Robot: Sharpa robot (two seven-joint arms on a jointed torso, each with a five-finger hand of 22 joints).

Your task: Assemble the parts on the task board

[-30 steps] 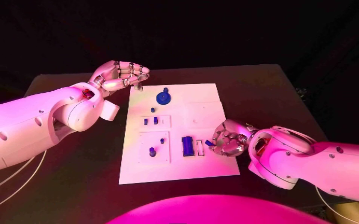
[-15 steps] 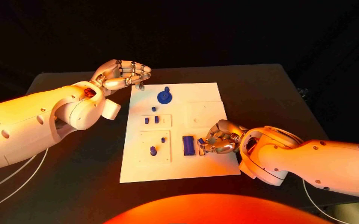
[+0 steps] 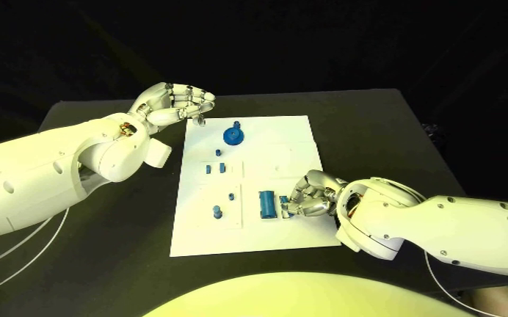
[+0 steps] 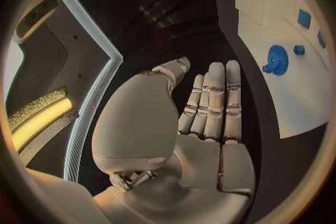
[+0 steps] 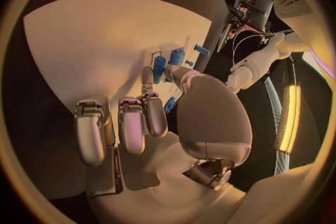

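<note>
The white task board [image 3: 285, 148] lies in the middle of the black table. A blue rectangular block [image 3: 267, 204] stands in the board's near part. My right hand [image 3: 313, 195] is held above the board just right of this block and pinches a small blue part [image 3: 285, 202] between thumb and finger. The right wrist view shows that part [image 5: 170, 104] beside the thumb of the right hand [image 5: 182, 117]. My left hand [image 3: 175, 106] hovers at the board's far left corner, fingers curled in together with nothing in them. A blue gear-like disc [image 3: 233, 136] sits on the board near it.
Several small blue pieces stand along the board's left side: one [image 3: 218, 153] below the disc, a pair [image 3: 216, 169] in a raised plate, and two more [image 3: 217, 214] nearer me. Bare black table [image 3: 381, 133] surrounds the board.
My right hand has moved left above the board with the small blue part, closer to the blue block. The left hand has stayed put.
</note>
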